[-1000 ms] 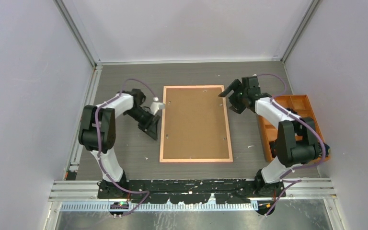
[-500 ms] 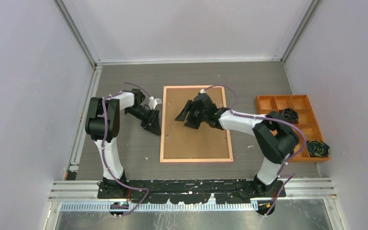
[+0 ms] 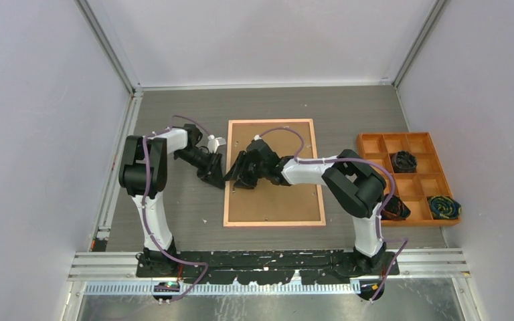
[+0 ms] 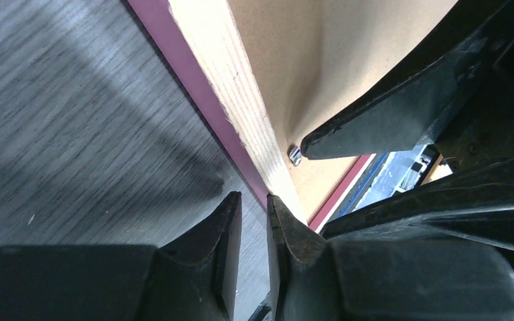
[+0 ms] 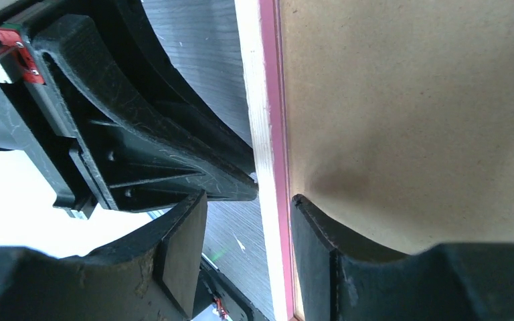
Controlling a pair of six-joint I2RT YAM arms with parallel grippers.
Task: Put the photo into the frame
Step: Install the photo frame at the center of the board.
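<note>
Frame (image 3: 274,223) lies back-up on desk (image 3: 181,114), backing board (image 3: 274,194) in it; photo not in view. Right end effector (image 5: 249,200) is spread astride the frame's left rail. Left end effector (image 4: 253,200) is nearly pressed together, empty, just outside that rail. Likely risks: crowded fingers collide, or clamping skews the frame.

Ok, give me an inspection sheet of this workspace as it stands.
Surface: grey wood-grain table, small pale specks.
Job's things: frame lies back up, brown backing board in it; photo not clearly seen.
Clutter: orange compartment tray at right, dark coiled items in some compartments.
Tools: left tool almost shut at the frame's left rail; right tool open, straddling that rail.
Cables: purple cables run along both arms.
Surroundings: plain white walls, metal rails.
</note>
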